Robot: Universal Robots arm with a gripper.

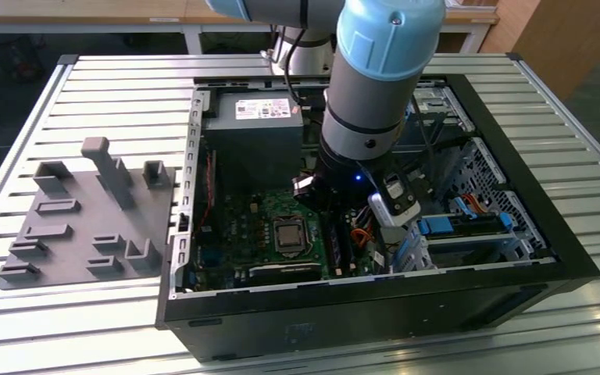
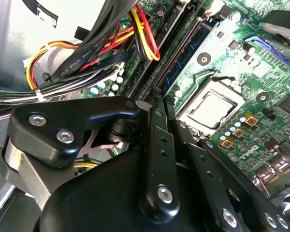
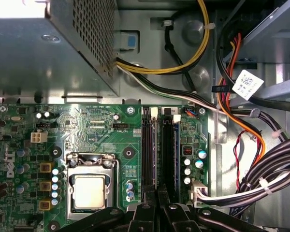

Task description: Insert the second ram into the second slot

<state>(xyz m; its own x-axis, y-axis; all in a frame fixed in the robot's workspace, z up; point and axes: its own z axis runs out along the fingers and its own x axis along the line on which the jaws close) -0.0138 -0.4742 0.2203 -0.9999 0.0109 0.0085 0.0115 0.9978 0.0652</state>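
Observation:
Inside the open computer case (image 1: pixel 383 293), my gripper (image 1: pixel 358 223) is lowered over the memory slots beside the processor socket (image 1: pixel 284 233). The second ram (image 3: pixel 154 154) is a thin blue stick standing edge-up in the second slot (image 3: pixel 146 150), the one nearer the socket. It runs straight out from between my fingertips. In both wrist views my gripper (image 3: pixel 157 195) (image 2: pixel 160 104) has its fingers drawn tight together in line with that stick (image 2: pixel 192 53). The contact itself is hidden under the fingers. Another blue stick (image 3: pixel 176 154) sits in the neighbouring slot.
Bundled black, red and yellow cables (image 3: pixel 261 179) (image 2: pixel 96 48) crowd the side away from the socket. The metal power supply box (image 1: pixel 253 117) lies at the case's far end, blue drive-bay clips (image 1: pixel 441 226) at the exterior view's right. A grey holder fixture (image 1: pixel 81 219) sits outside the case.

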